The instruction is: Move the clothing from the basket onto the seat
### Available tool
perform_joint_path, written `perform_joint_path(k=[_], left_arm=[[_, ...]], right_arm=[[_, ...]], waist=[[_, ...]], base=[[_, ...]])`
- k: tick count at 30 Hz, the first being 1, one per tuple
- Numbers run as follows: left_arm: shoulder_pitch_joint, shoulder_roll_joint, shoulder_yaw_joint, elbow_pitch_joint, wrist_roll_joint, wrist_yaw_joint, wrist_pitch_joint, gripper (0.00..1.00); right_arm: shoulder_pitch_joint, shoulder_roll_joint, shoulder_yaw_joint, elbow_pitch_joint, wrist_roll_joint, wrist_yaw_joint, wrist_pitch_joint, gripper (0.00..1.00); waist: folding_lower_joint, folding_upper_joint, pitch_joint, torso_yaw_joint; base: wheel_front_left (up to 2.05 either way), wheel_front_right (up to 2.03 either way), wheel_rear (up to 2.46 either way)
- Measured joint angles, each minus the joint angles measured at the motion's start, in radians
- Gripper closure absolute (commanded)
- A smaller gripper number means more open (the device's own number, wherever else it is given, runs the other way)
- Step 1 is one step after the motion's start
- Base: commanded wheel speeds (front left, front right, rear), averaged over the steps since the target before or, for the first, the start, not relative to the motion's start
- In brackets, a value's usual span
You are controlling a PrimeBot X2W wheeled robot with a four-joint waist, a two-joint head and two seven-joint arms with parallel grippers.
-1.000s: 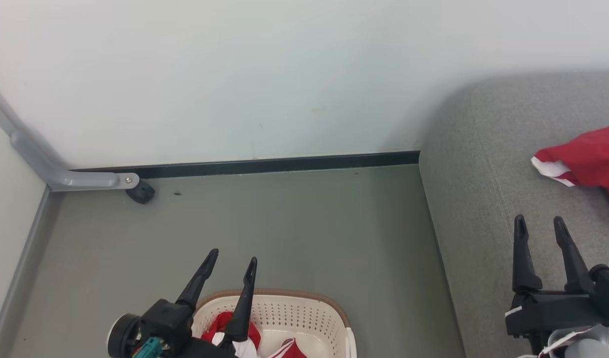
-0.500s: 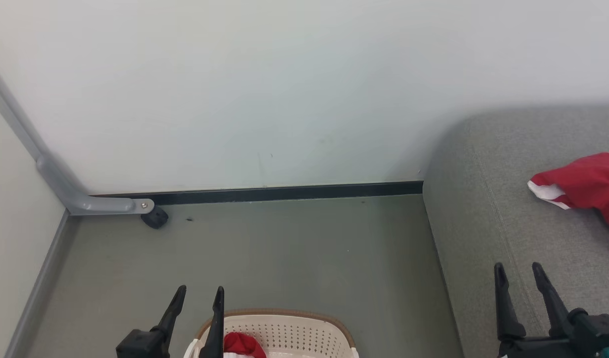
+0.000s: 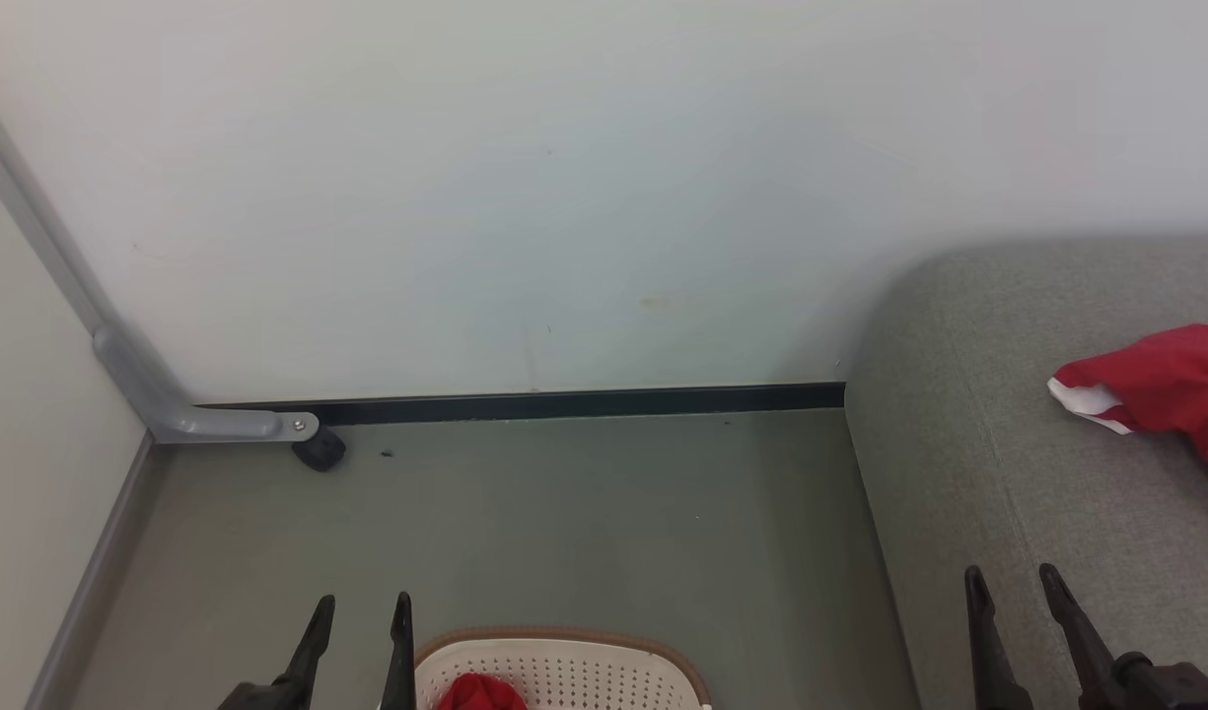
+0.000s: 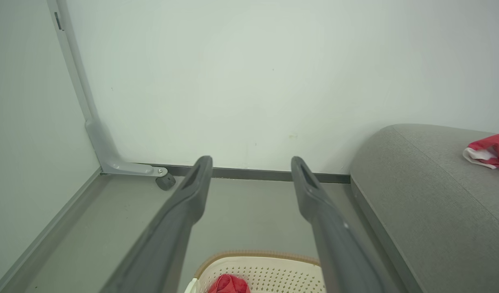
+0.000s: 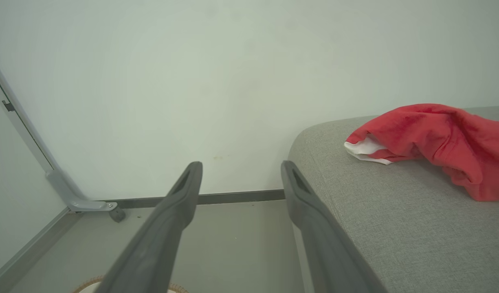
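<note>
Now cam higher — L claw (image 3: pixel 364 599), R claw (image 3: pixel 1010 572) lower in-frame.

Bright, even, diffuse indoor light. The pale wall (image 3: pixel 564 197) is uniformly lit; a soft shadow darkens it beside the seat (image 3: pixel 959 473). Wrist views show mild wide-angle stretching toward their edges.

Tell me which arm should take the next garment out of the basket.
Left. The left tool is open and empty right beside the basket, where red clothing lies. The right tool, also open, sits over the seat, farther from the basket.
</note>
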Motion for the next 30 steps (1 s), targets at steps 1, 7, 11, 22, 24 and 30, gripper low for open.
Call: perform_joint_path(k=[1,7,11,22,24,30], left_arm=[[0.000,-0.002,0.002,0.000,0.002,0.000,0.000,0.00],[0.002,-0.022,0.010,-0.001,0.016,0.000,0.000,0.00],[0.005,-0.025,0.019,-0.001,0.017,0.000,0.000,0.00],[0.015,-0.034,0.023,-0.004,0.033,0.000,0.000,0.00],[0.015,-0.035,0.024,-0.005,0.033,0.000,0.000,0.00],[0.014,-0.049,0.019,-0.012,0.048,0.000,0.009,0.00]], right_arm=[[0.000,0.000,-0.001,-0.003,0.000,-0.002,0.006,0.00],[0.002,0.000,-0.004,-0.021,0.000,-0.007,0.016,0.00],[0.014,0.000,-0.006,-0.034,0.000,-0.008,0.021,0.00],[0.020,-0.001,-0.007,-0.058,0.000,-0.017,0.039,0.00],[0.021,-0.001,-0.009,-0.064,0.000,-0.017,0.041,0.00],[0.033,-0.005,-0.015,-0.100,0.001,-0.025,0.046,0.00]], waist=[[0.0000,0.0000,0.000,0.000],[0.0001,0.0000,-0.003,-0.001],[0.0002,0.0000,-0.003,0.000],[0.0001,0.0000,0.001,0.002],[0.0001,-0.0001,0.002,0.002],[0.0002,0.0000,0.022,0.005]], base=[[0.00,0.00,0.00],[0.00,0.00,0.00],[0.00,0.00,0.00],[0.00,0.00,0.00],[0.00,0.00,0.00],[0.00,0.00,0.00]])
